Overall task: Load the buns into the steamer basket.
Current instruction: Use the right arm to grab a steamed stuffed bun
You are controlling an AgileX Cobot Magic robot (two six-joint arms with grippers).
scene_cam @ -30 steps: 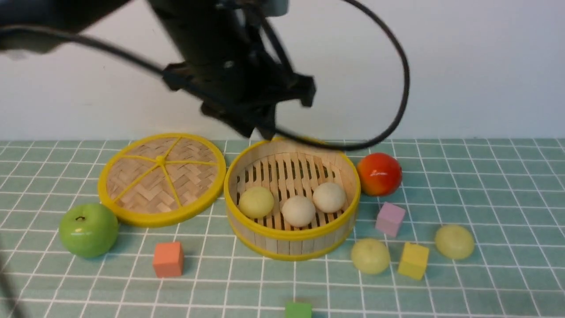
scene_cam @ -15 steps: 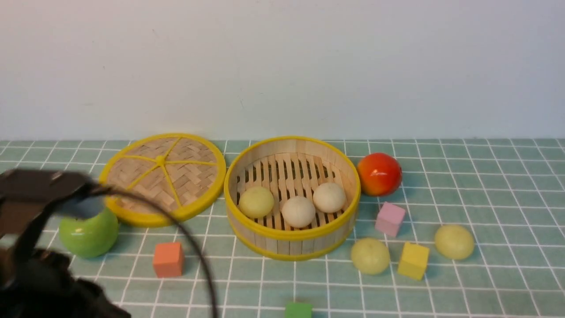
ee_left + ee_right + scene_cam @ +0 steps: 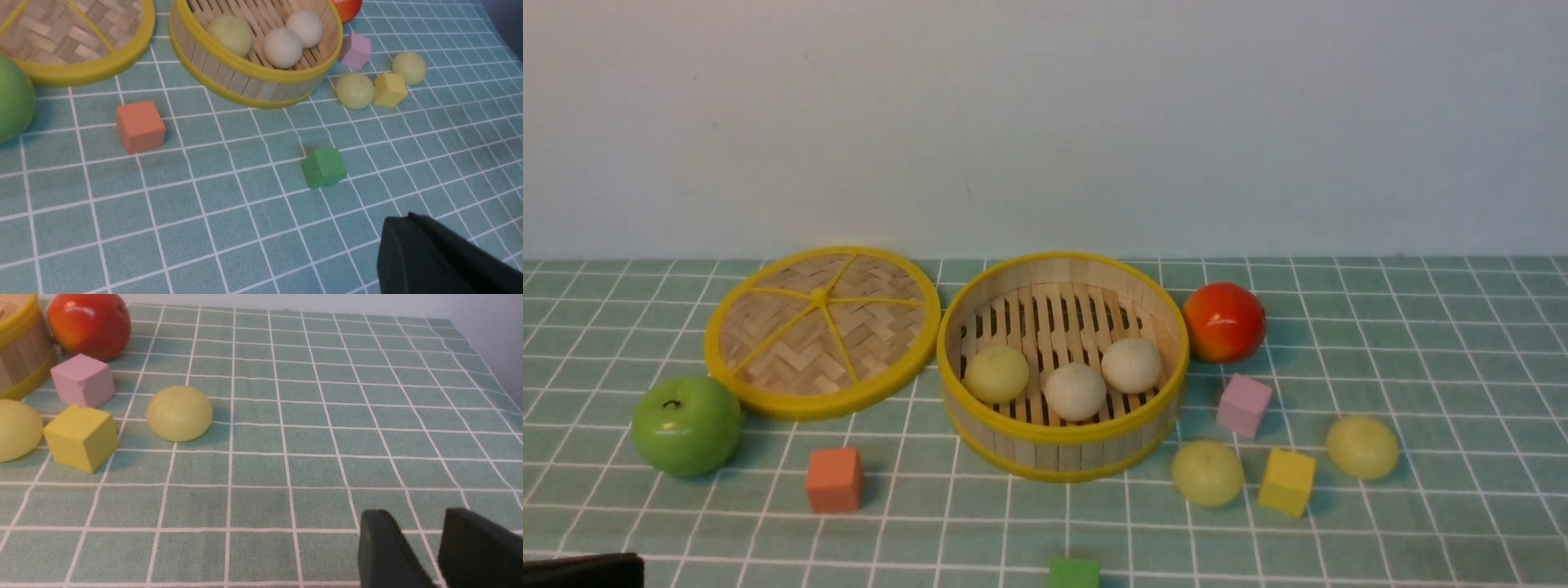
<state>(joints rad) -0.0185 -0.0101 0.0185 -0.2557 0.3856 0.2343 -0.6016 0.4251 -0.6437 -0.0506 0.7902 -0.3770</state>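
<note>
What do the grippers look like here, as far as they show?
Only finger ends show. The left gripper is a matte black block with a rounded corner; the right gripper has two matte black fingers with rounded tips. No cables or markings visible.

readable text: none | labels, brands, numbers: none (all three views alike)

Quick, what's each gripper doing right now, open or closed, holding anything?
Left gripper: closed, holding nothing.
Right gripper: open, holding nothing.
</note>
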